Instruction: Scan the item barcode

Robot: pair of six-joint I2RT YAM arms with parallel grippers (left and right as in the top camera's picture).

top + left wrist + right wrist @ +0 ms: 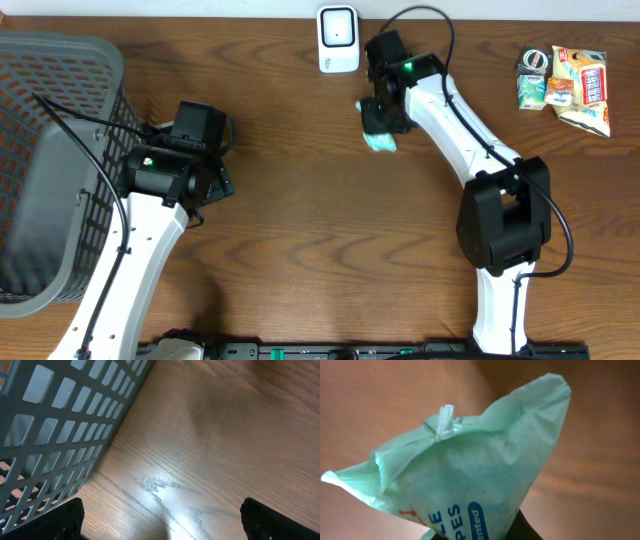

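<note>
Overhead: green wipes packet [382, 142] tight in right gripper [380, 127] (left gripper [161, 516] wide open).

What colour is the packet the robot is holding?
The packet is pale green with blue print; the right wrist view shows it best.

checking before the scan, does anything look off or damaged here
Nothing is spilled or broken. The one oddity is the green wipes pack, which hangs crumpled and creased in the right gripper near the white scanner.
</note>
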